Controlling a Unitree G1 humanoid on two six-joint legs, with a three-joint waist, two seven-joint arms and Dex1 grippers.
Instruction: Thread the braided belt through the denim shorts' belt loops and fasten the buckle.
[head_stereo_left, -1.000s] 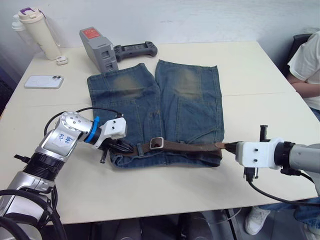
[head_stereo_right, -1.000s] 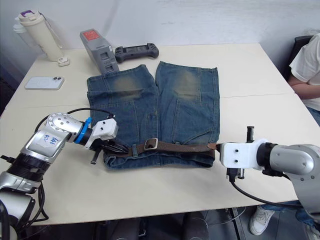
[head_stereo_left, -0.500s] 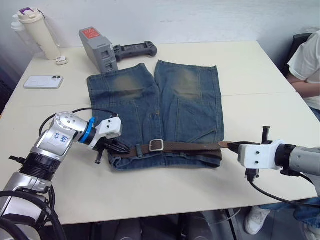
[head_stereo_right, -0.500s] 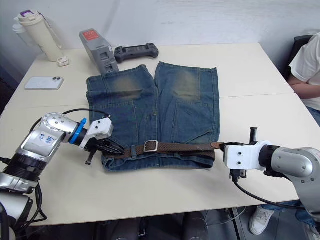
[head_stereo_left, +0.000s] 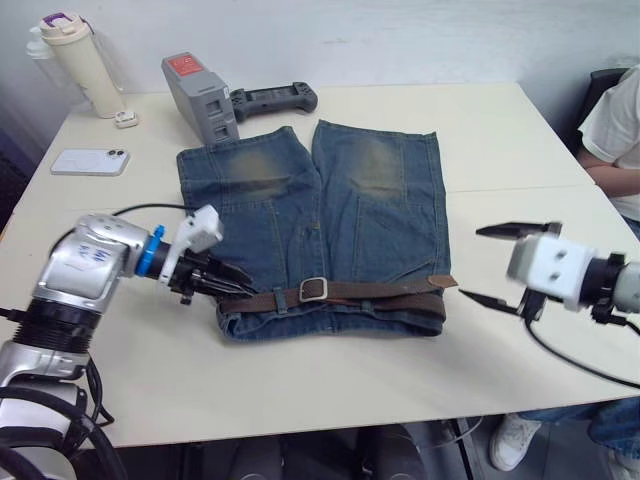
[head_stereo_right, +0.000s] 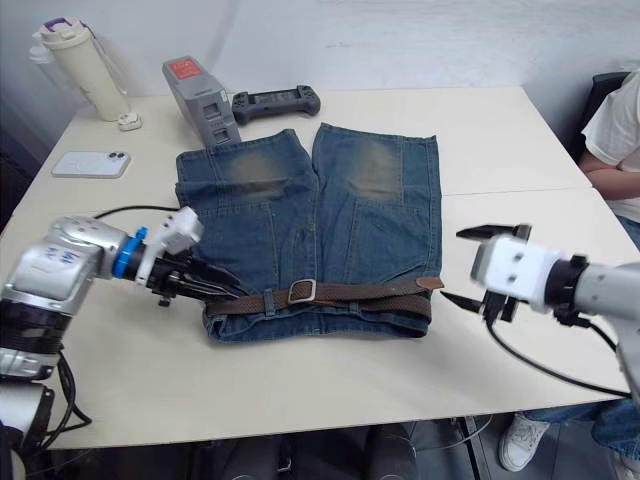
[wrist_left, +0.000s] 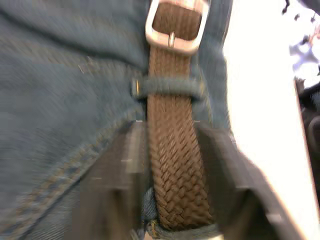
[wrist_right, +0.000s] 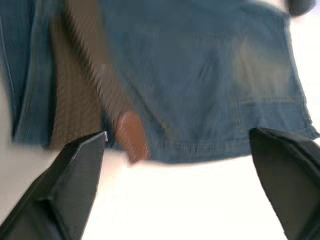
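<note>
**Belt lies along the waistband; left claw is opening to release it, right claw hangs open**

The denim shorts (head_stereo_left: 320, 225) lie flat on the cream table (head_stereo_left: 500, 130), legs pointing away from the robot and waistband nearest it; the braided belt (head_stereo_left: 350, 293) runs along that waistband, passing under a belt loop (wrist_left: 167, 86) just beside the buckle (head_stereo_left: 313, 288), which sits a little left of the waist's middle; the belt's lighter tip (wrist_right: 131, 135) pokes just past the shorts' right edge, resting on the fabric and table.

The left arm reaches in low from the left, forearm roughly level, its wrist turned so the left gripper (head_stereo_left: 222, 283) points along the belt toward the buckle; in the left wrist view its two fingers (wrist_left: 220, 165) sit either side of the woven strap and are opening, releasing the belt's left end at the shorts' corner.

The right arm is stretched in from the right, raised off the table and just beside the shorts; the right gripper (head_stereo_left: 492, 265) has its fingers spread wide, one above the other, holding nothing; the belt tip lies between them in the right wrist view, clear of both.

At the table's far left stand a tumbler (head_stereo_left: 78, 62), a phone (head_stereo_left: 90, 161), a grey battery pack (head_stereo_left: 198, 97) and a black controller (head_stereo_left: 272, 99); a person's arm (head_stereo_left: 612, 140) shows at the right edge.
</note>
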